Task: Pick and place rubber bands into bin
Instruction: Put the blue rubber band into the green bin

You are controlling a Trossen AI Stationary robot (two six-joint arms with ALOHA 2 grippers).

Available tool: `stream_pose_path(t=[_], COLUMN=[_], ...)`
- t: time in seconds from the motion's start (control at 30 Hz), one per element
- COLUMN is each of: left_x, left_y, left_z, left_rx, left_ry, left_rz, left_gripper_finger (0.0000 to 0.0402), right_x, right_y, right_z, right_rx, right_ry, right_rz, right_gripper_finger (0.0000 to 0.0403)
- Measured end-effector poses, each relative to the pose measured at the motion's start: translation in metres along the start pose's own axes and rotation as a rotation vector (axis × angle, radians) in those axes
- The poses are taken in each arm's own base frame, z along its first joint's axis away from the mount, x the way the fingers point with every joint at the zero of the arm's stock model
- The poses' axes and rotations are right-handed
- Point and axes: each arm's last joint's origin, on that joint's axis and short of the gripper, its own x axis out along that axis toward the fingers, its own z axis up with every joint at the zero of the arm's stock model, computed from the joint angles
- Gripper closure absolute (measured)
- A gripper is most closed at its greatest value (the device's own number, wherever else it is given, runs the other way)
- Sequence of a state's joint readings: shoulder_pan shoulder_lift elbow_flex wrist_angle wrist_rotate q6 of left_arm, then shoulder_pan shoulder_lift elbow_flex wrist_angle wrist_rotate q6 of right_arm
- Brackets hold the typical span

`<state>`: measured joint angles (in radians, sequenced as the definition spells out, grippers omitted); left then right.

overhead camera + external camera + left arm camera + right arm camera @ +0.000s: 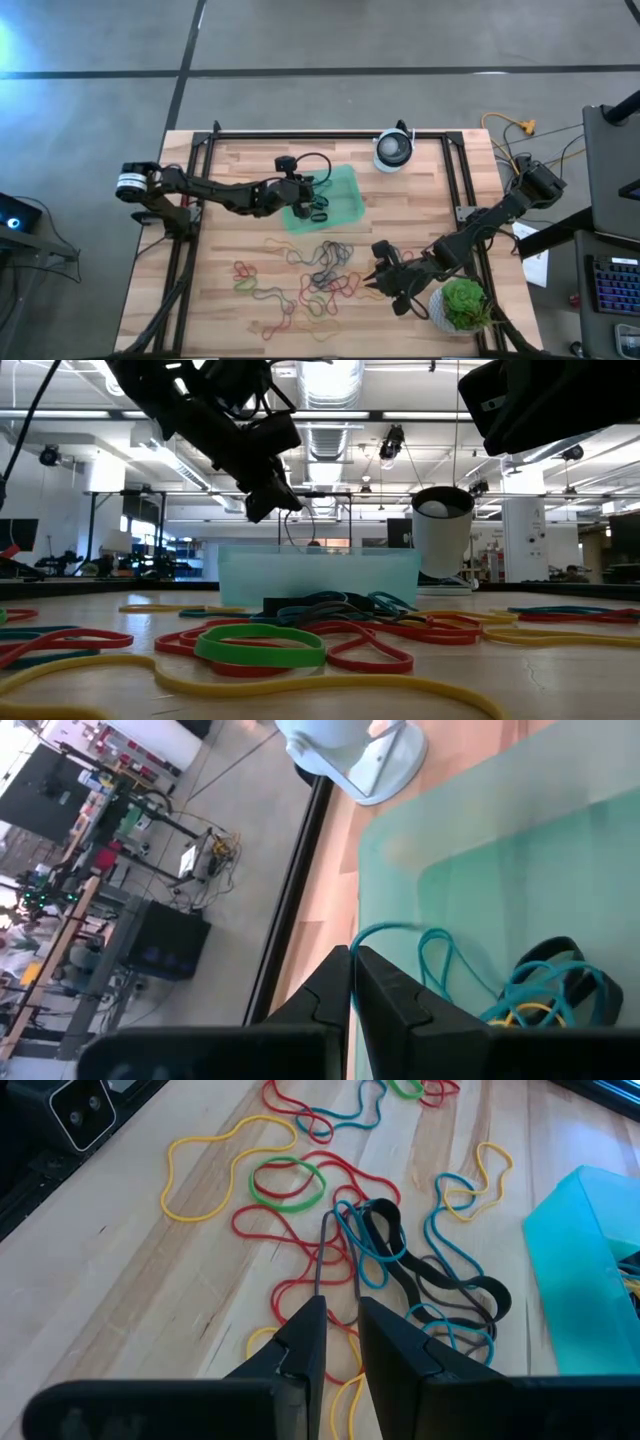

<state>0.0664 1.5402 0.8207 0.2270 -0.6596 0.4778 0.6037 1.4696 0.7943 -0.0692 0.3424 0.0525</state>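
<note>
My left gripper (352,982), clenched on a teal band (440,960), hangs over the bin (345,190) to drop it; my right gripper (340,1342) (fingers narrowly parted) hovers empty over the pile.

Coloured rubber bands (315,270) lie tangled on the wood beside the translucent green bin (345,185), a few inside

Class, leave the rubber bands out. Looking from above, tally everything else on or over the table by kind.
Arms: 2, left arm and right arm
Bin: 1
White device: 1
Plant: 1
Total: 5
</note>
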Motion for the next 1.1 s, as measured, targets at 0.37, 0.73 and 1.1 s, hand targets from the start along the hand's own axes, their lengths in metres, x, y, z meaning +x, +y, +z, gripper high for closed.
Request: stream_pose_path(t=[0.37,0.73,1.1], left_x=[-0.0004,-0.0003,-0.0002], left_y=[0.0045,0.0026,0.0015], left_z=[0.0033,0.0006,-0.0007], left_rx=[-0.059,-0.104,-0.096], left_ry=[-0.010,-0.006,-0.001], left_rz=[0.078,0.062,0.045], left_gripper_finger=[0.0398,0.0397,0.0316], right_x=[0.0000,0.0000,0.0000], right_y=[0.0000,0.0000,0.0000], right_z=[0.0000,-0.0001,-0.0001], right_rx=[0.000,0.000,0.000], right_ry=[0.000,0.000,0.000], right_rz=[0.000,0.000,0.000], right_gripper_finger=[0.0346,0.0346,0.0346])
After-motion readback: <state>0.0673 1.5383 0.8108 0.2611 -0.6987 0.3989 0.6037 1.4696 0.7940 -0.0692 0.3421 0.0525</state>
